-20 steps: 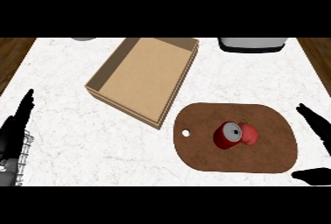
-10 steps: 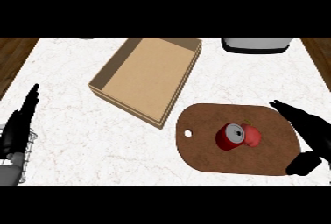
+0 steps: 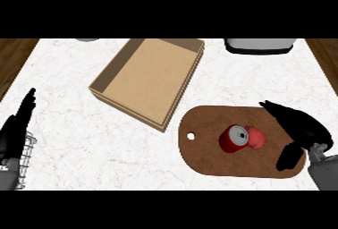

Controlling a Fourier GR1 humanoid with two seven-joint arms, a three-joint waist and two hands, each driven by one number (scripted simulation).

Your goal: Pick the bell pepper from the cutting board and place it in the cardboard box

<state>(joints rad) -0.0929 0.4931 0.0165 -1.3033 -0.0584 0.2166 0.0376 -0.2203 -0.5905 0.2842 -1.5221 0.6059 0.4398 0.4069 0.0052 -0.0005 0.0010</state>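
A red bell pepper (image 3: 242,138) lies on the brown cutting board (image 3: 211,152) beside a red can, the can's grey top turned toward me. My right hand (image 3: 300,127) hovers over the board's right edge, just right of the pepper and apart from it, fingers straight and thumb hanging below. An open cardboard box (image 3: 150,79), with nothing inside, sits tilted on the counter up and left of the board. My left hand (image 3: 16,129) rests open at the left edge, fingers pointing up.
A wire rack (image 3: 25,159) shows at the lower left beside my left hand. A grey container (image 3: 259,45) stands at the back right, and a small grey object (image 3: 87,40) at the back left. Wooden strips border the white marble counter (image 3: 99,147).
My right hand has moved left from the right edge, over the board and toward the pepper. The left hand has barely shifted. Pepper, board and box have not moved.
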